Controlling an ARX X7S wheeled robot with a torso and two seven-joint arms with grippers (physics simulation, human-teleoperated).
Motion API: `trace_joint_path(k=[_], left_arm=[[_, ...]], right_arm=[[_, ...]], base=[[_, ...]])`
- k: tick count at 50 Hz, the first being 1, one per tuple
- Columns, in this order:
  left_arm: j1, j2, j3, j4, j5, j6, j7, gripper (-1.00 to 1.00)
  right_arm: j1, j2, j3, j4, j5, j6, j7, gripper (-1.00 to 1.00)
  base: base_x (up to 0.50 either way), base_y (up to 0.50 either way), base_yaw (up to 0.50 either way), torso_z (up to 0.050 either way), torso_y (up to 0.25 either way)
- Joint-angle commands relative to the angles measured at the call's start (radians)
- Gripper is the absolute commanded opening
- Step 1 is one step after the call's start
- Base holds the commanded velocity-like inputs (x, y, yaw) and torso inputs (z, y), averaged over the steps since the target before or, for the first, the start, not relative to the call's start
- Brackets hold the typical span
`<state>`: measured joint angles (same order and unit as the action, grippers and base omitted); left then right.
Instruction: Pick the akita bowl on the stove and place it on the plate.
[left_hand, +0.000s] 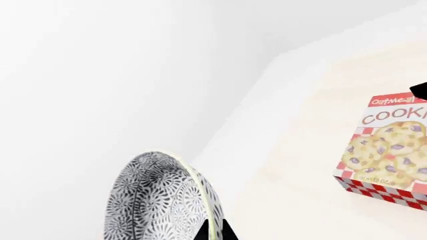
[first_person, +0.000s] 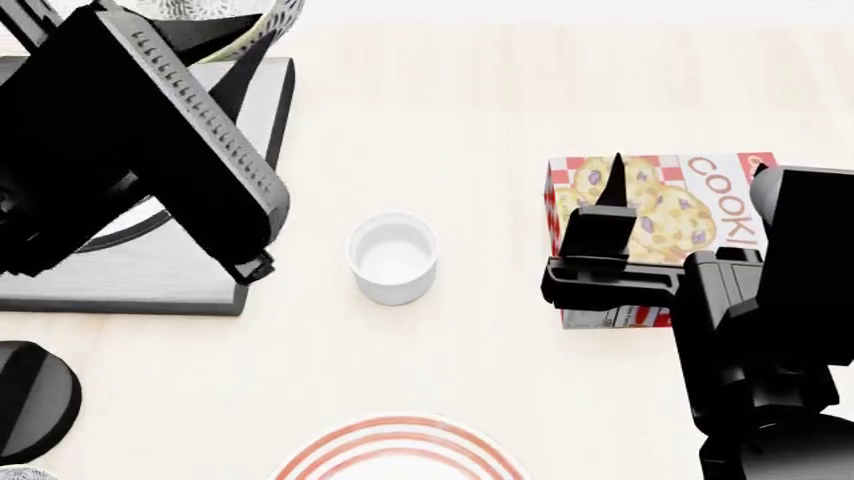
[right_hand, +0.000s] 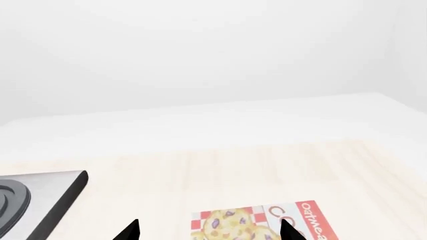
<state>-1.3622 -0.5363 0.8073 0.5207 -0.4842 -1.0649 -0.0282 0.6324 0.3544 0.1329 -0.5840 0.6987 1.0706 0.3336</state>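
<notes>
The akita bowl (left_hand: 157, 200), white with dense black-grey speckle, hangs tilted with my left gripper (left_hand: 213, 234) shut on its rim, one fingertip on each side of the wall. In the head view the bowl (first_person: 254, 12) peeks out at the top edge, above the far side of the stove (first_person: 134, 275), and my left arm hides most of both. The plate (first_person: 394, 452) with red rings lies at the near edge, partly cut off. My right gripper (right_hand: 208, 232) is open, hovering over the cookie box with nothing between its fingers.
A plain white cup (first_person: 392, 257) stands mid-table between the stove and the plate. An oatmeal cookie box (first_person: 667, 205) lies flat at the right under my right arm. A round black knob (first_person: 27, 400) sits at the near left.
</notes>
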Motion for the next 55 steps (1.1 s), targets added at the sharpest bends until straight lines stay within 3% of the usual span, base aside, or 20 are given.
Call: trace_joint_path(k=[1,25,55], left_arm=[[-0.056,-0.065,0.092,0.165,0.025,-0.029,0.057,-1.00],[-0.098,-0.210,0.402,0.402,0.118,-0.045,0.149,-1.00],[-0.145,-0.217,0.708,0.506,0.219,-0.047,0.172,-1.00]], right_arm=[[0.003,0.001,0.002,-0.001,0.010,0.003,0.007,1.00],[-0.003,0.007,-0.003,0.002,0.016,-0.010,0.012,1.00],[-0.007,0.014,-0.014,0.018,0.017,-0.034,0.012,1.00]], base=[[0.00,0.00,0.00,0.000,0.000],[0.00,0.00,0.00,0.000,0.000],[0.00,0.00,0.00,0.000,0.000]])
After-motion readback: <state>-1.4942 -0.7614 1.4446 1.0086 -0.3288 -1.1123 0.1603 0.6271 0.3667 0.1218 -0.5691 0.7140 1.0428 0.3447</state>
